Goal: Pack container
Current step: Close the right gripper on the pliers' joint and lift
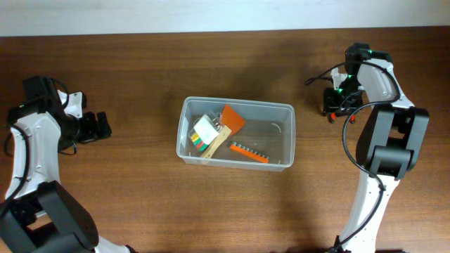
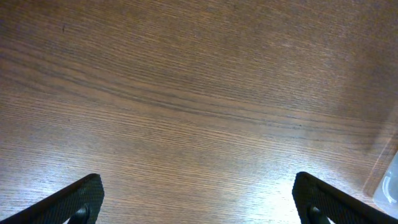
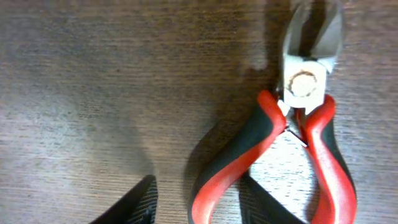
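The clear plastic container point(image 1: 235, 102) stands at the table's middle. It holds an orange scraper point(image 1: 233, 117), a white block with coloured stripes point(image 1: 204, 130) and an orange bit holder point(image 1: 249, 152). Red-and-black pliers point(image 3: 267, 134) lie on the table at the far right, mostly hidden under my right gripper point(image 1: 332, 104) in the overhead view. In the right wrist view my right gripper point(image 3: 202, 193) is open, its fingers on either side of the pliers' left handle. My left gripper point(image 1: 104, 126) is open and empty over bare wood, left of the container; it also shows in the left wrist view point(image 2: 198, 183).
A corner of the container point(image 2: 388, 180) shows at the right edge of the left wrist view. The right arm's base and cable point(image 1: 383, 140) stand right of the container. The table's far edge point(image 1: 225, 29) runs along the top.
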Action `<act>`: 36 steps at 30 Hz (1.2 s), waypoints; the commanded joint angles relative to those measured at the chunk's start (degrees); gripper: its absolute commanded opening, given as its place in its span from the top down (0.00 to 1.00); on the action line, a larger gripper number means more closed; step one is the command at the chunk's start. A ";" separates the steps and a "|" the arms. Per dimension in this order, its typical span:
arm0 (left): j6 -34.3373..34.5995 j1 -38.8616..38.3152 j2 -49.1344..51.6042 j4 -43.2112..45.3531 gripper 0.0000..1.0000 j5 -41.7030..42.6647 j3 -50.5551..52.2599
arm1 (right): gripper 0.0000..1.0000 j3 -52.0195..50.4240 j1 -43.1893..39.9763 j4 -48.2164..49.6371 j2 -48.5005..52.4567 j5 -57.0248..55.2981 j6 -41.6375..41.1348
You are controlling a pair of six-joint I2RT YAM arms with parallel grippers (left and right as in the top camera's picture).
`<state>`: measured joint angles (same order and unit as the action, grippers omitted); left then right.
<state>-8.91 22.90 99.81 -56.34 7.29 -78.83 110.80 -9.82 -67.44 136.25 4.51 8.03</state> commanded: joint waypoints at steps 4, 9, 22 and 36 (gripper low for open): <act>0.31 0.13 -0.98 -0.26 0.01 0.46 0.26 | 0.68 -1.51 0.07 0.90 1.99 -2.27 -4.98; 0.31 0.13 -0.98 -0.26 0.01 0.44 0.26 | 0.78 -1.53 0.07 0.87 2.01 -2.27 -5.57; 0.28 0.13 -0.98 -0.26 0.01 0.42 0.26 | 0.96 -0.87 0.07 -0.57 1.14 -2.19 -5.33; 0.28 0.15 -0.98 -0.22 0.01 0.44 0.26 | 0.96 5.57 3.15 -6.14 -14.95 -2.19 0.96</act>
<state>-8.91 22.90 99.81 -56.38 7.31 -78.83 113.80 -9.21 -72.73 129.62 1.96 5.45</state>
